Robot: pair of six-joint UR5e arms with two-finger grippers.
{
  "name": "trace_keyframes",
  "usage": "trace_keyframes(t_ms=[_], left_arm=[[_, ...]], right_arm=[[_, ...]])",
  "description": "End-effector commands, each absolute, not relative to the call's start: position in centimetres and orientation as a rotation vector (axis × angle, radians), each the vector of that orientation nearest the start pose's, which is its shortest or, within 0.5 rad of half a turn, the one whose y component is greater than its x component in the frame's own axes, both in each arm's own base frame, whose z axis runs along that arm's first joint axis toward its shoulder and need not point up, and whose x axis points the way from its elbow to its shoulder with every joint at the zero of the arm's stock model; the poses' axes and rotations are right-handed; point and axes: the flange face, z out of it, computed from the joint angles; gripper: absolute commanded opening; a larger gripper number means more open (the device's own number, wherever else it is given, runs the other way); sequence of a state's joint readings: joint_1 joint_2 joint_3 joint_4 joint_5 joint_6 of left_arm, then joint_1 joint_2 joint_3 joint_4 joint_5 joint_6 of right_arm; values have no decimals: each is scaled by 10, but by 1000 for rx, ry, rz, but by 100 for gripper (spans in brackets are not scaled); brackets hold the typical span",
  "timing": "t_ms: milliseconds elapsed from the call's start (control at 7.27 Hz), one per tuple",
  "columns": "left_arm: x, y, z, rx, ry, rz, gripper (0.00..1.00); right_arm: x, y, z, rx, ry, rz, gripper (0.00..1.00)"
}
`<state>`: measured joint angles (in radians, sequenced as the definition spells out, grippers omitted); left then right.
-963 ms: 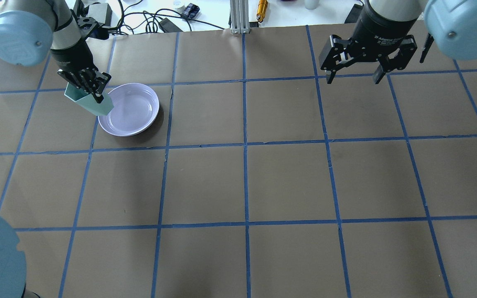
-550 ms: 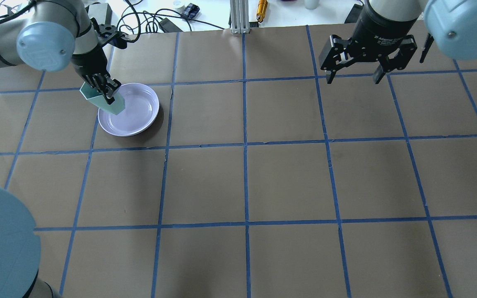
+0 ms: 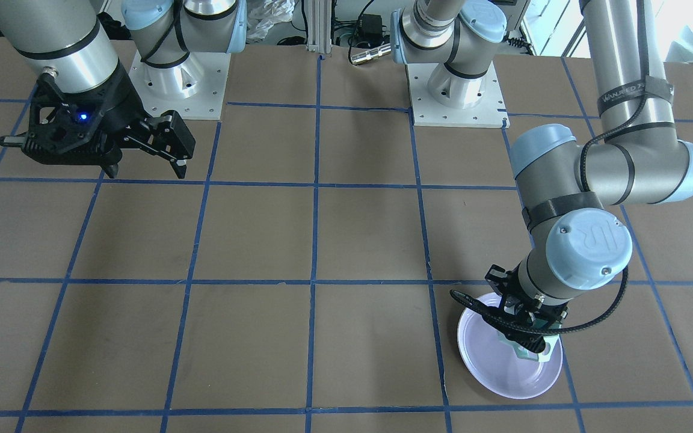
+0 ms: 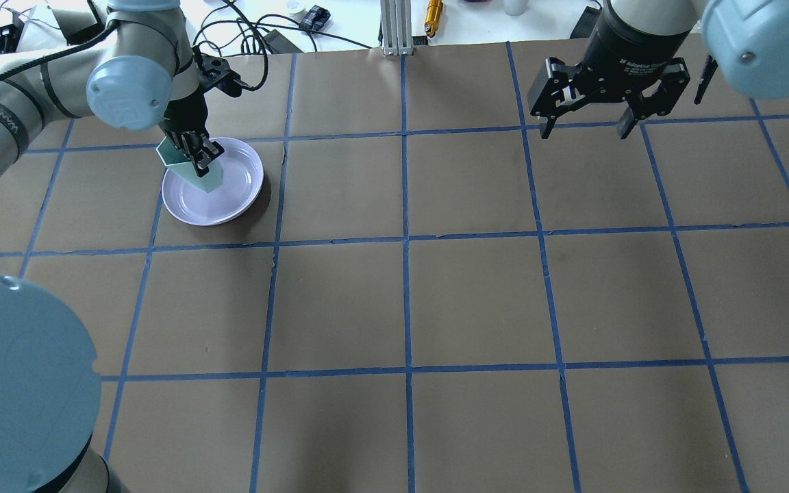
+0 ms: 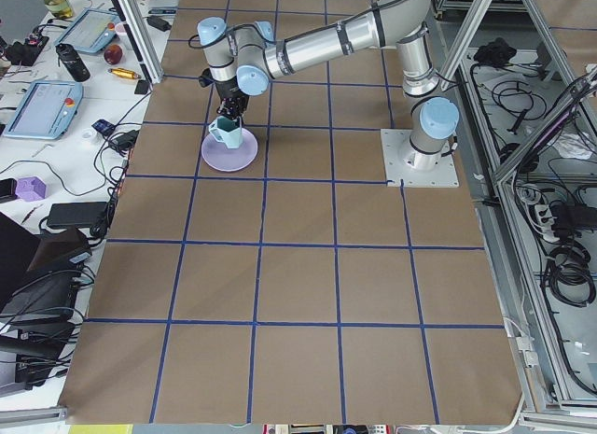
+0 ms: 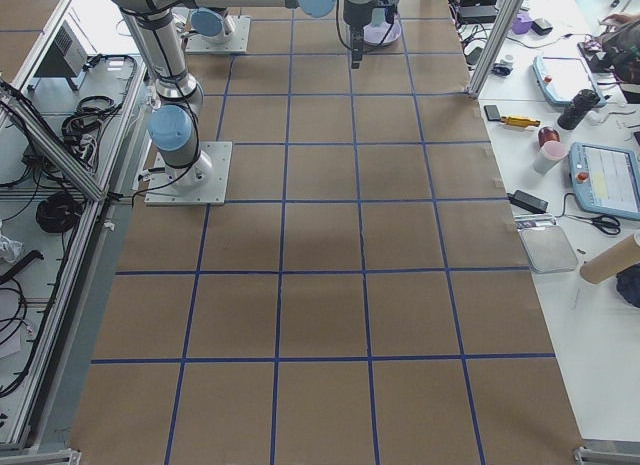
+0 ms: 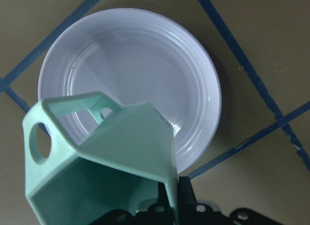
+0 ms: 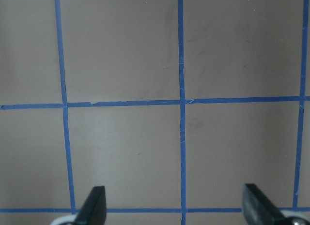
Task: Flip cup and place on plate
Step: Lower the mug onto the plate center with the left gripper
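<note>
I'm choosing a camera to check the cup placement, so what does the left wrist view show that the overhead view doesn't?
Only the left wrist view: the angular handle on the cup, with its opening, and the concentric rings of the plate close up. Only the overhead view: the right hand, open and well away from the plate. Both: the left hand shut on the tilted cup over the plate.

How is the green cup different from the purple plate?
The faceted mint-green cup has flat sides and a handle; the lavender plate is round and shallow. The cup hangs tilted in the jaws of the left gripper; the plate lies flat on the brown table. Both are pale.
</note>
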<state>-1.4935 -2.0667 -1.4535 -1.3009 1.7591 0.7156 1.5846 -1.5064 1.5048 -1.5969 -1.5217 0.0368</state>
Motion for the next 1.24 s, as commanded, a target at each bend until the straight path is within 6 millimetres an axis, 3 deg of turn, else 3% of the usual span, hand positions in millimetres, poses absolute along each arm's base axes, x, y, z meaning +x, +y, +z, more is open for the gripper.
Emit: trace_keyframes(t_ms=[0,275,413,550,688,826,1101], left_arm=[[-65,-669,264,953,2838,252,0],[-74,-672,248,973,2828,261,0],[-74,-674,245,974,2828,252,60],[-75,-673,242,974,2829,249,95],[-77,-673,247,974,2825,238,100],[-80,-670,264,959,2834,201,100],[-87,-653,316,877,2880,133,100]], right_arm=[[145,-520,491,35,3091,-41,100],[145,-520,491,35,3091,-41,100],[145,-520,491,35,3091,-41,100],[145,-520,491,35,3091,-41,100],[145,-520,491,35,3091,-41,100],[145,-520,491,35,3091,-41,100],[145,-520,491,35,3091,-41,100]])
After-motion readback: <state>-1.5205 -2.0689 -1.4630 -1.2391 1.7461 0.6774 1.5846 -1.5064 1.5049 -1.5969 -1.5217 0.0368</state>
